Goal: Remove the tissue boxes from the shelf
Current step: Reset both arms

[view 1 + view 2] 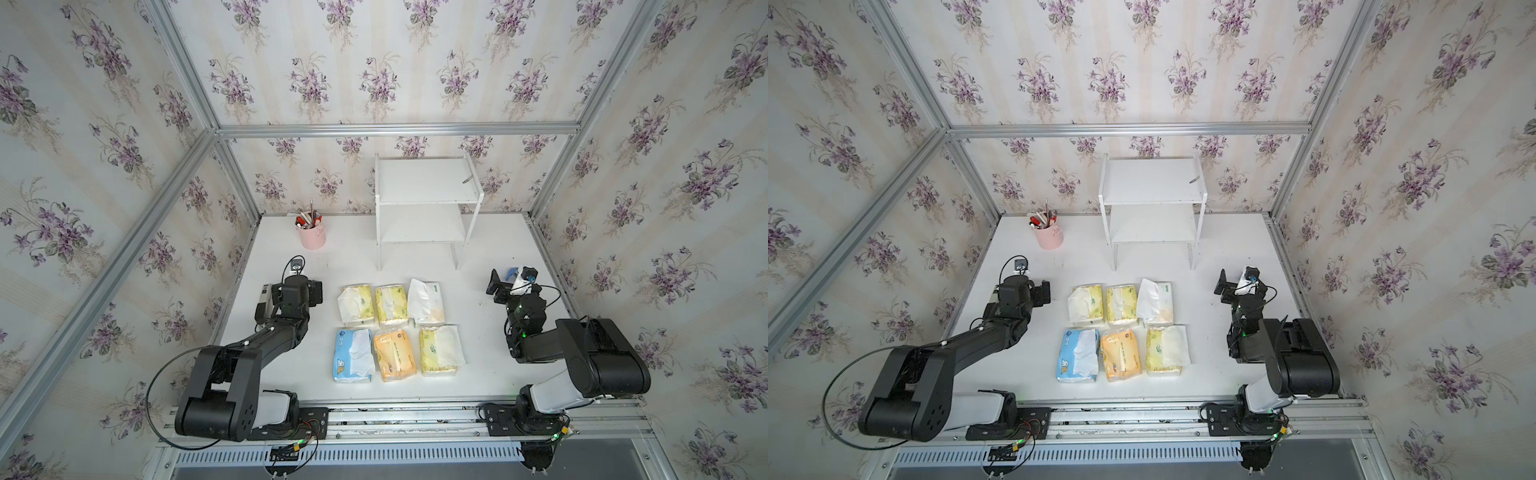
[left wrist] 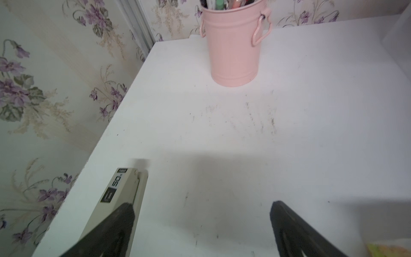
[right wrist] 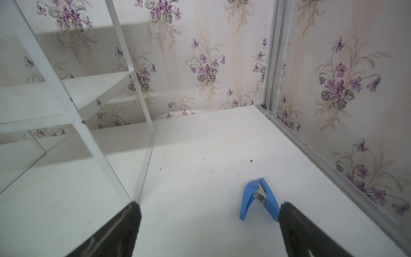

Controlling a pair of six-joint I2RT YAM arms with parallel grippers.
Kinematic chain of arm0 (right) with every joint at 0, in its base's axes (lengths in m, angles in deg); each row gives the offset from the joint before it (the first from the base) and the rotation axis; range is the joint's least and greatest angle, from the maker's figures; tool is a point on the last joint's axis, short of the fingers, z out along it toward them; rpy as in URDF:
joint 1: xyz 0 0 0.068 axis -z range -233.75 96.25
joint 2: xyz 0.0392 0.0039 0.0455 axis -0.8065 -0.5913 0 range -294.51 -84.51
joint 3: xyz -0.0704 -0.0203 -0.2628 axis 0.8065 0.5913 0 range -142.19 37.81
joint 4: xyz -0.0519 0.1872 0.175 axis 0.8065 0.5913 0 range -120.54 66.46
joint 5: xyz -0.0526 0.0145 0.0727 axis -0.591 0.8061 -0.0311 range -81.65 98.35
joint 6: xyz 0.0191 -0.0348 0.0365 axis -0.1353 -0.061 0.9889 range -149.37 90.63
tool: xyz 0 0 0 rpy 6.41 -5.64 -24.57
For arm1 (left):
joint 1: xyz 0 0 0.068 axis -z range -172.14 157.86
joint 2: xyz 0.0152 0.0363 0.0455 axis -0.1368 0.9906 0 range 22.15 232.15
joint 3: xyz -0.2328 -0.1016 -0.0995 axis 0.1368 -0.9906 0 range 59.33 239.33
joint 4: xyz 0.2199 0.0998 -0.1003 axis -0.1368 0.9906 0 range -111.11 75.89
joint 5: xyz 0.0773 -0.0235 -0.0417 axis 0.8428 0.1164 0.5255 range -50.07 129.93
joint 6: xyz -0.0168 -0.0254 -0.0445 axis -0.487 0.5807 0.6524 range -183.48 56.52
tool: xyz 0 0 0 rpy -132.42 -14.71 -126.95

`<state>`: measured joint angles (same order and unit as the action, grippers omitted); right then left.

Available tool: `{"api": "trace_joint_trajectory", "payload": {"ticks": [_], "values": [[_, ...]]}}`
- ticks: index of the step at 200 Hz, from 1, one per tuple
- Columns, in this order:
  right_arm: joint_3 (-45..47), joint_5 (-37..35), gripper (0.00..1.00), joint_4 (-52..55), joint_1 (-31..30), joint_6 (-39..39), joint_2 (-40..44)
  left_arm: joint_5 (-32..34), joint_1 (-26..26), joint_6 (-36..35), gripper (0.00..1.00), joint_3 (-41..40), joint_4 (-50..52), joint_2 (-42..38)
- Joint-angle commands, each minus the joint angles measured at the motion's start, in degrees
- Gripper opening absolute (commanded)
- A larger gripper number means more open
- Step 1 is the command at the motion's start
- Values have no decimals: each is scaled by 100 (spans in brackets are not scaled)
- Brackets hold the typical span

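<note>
- The left gripper (image 2: 203, 205) hangs low over the table (image 1: 478, 374), its two dark fingers (image 2: 115, 227) spread wide with nothing between them.
- One finger overlaps a beige stapler (image 2: 124, 189) lying near the table's edge. Whether they touch, I cannot tell.
- At this gripper's 12 o'clock, well apart, stands the pink pen cup (image 1: 311, 237).
- The right gripper (image 3: 209, 206) is also spread wide, low over the table, and pinches nothing.
- A blue staple remover (image 3: 258, 200) lies just beside one of its fingers.
- In both top views the shelf (image 1: 424, 183) stands upright against the back wall, at the right gripper's 10 o'clock.
- The six tissue packs (image 1: 1121, 303) lie flat on the table between the arms, at the shelf's 6 o'clock and off its boards.
- They are at 3 to 4 o'clock from the left gripper and 8 to 9 o'clock from the right.
- Back row, from 9 to 3 o'clock: a yellow-and-white pack (image 1: 355, 305), a second yellow-and-white pack (image 1: 390, 303), and a white pack with green mark (image 1: 426, 301).
- Front row: a light blue pack (image 1: 353, 355), an orange pack (image 1: 395, 355), and a third yellow-and-white pack (image 1: 440, 351).
</note>
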<state>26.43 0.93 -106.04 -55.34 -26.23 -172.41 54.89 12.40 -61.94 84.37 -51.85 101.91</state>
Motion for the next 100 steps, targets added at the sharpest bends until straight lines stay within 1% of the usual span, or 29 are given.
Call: {"api": "trace_joint_trajectory", "payload": {"ticks": [1,9,19,29,40,49,58,67,100], "values": [[-5,85,100,45,-8,-24,-16,-511,-150,-332,99,-276,-1807,718],[-26,84,100,86,-6,-15,5,-523,-155,-318,99,-282,-1802,703],[-14,88,100,50,-4,-21,-2,-534,-162,-201,99,-70,-1015,508],[-10,88,100,45,-9,-24,-2,-471,-172,-273,99,-43,-1245,670],[-5,83,100,45,-9,-24,8,-511,-180,-196,99,16,-927,554],[-10,86,100,45,-9,-26,2,-490,-181,-248,99,-22,-1142,634],[2,88,100,45,-6,-24,6,-511,-181,-204,99,18,-949,579],[3,85,100,45,-14,-31,7,-500,-181,-232,99,-11,-1097,618],[-10,98,100,45,-17,-41,2,-504,-187,-233,99,-5,-1041,609]]}}
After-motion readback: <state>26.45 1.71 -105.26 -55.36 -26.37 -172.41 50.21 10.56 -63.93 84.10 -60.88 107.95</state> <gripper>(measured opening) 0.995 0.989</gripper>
